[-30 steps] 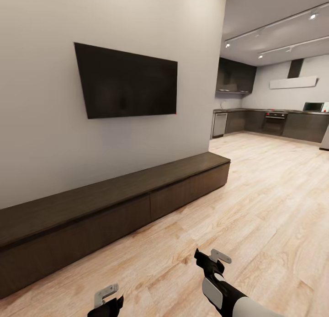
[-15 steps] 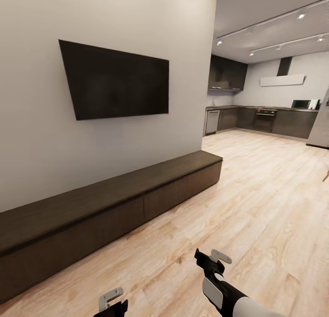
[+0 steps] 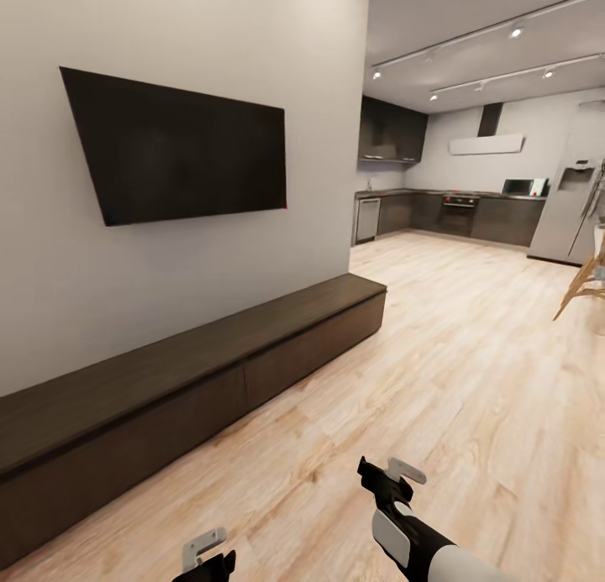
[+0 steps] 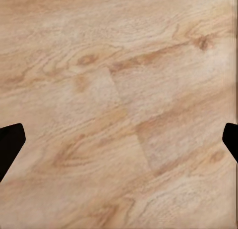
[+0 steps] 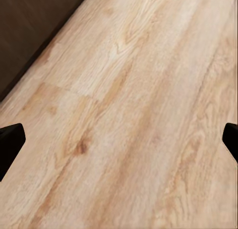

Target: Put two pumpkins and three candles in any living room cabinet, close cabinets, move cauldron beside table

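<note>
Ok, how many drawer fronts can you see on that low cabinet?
2: left drawer front and right drawer front on the cabinet, both shut; its left end runs out of frame.

The cabinet [image 3: 210, 372] runs along the wall at the left, with the television [image 3: 181, 149] mounted above it. The floor [image 3: 470, 372] spreads right of the cabinet toward the kitchen [image 3: 445, 212] behind, where what may be a refrigerator [image 3: 565, 208] stands at far right.
</note>
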